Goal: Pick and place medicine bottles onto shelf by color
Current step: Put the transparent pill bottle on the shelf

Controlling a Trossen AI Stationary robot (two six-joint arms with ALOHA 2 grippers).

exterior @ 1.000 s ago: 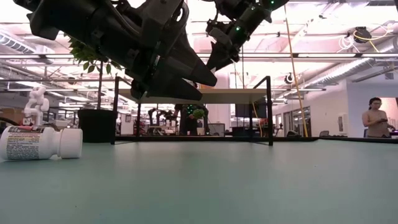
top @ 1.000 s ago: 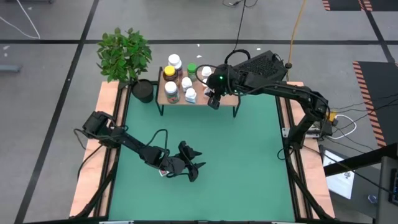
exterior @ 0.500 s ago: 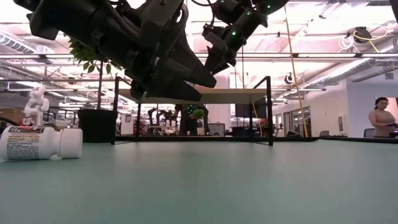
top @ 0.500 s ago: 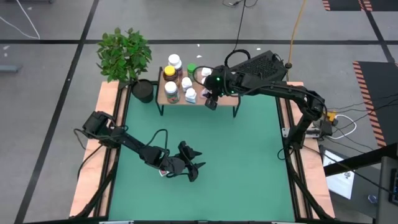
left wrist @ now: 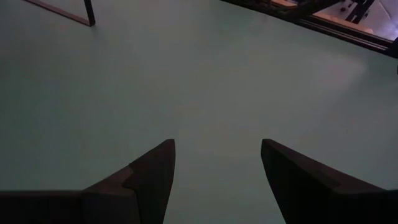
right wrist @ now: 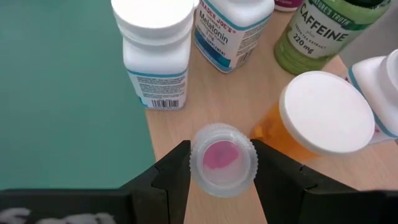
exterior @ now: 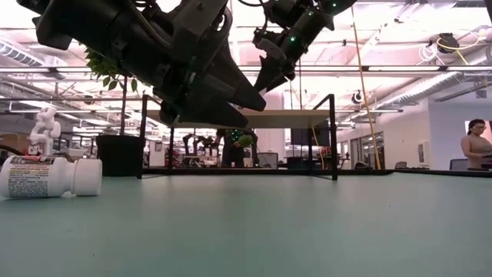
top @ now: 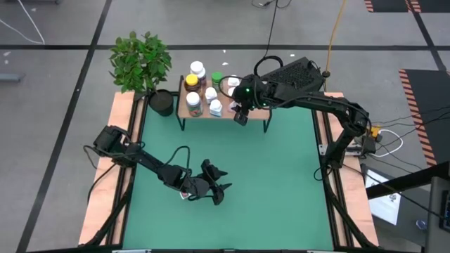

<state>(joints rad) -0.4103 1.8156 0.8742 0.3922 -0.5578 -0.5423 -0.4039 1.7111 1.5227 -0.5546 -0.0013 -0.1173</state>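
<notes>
The shelf (top: pixel 249 112) stands at the table's far edge with several medicine bottles on its wood top. My right gripper (top: pixel 241 114) is over the shelf's near part, shut on a small bottle with a clear cap that shows pink inside (right wrist: pixel 222 158). Beside it stand an orange white-capped bottle (right wrist: pixel 323 118), a white bottle (right wrist: pixel 155 50), a melatonin bottle (right wrist: pixel 227 28) and a green caffeine bottle (right wrist: pixel 323 31). My left gripper (top: pixel 216 186) hangs open and empty over the green table (left wrist: pixel 214 168). A white bottle (exterior: pixel 50 177) lies on its side on the table by the left arm. My right gripper pinches the small bottle by its clear cap's rim (right wrist: pixel 194 163), one finger (right wrist: pixel 174 171) on each side. The fingers come from above, pointing down. The bottle stays upright over the wood top; whether its base rests on the shelf, I cannot tell.
A potted plant (top: pixel 144 63) in a black pot (top: pixel 162 103) stands left of the shelf. Wooden side rails (top: pixel 119 161) run along the green table. Open green surface lies between the shelf and my left gripper. A person (exterior: pixel 477 146) shows in the room beyond.
My right gripper has come down a little above the shelf, still shut on the small bottle.
</notes>
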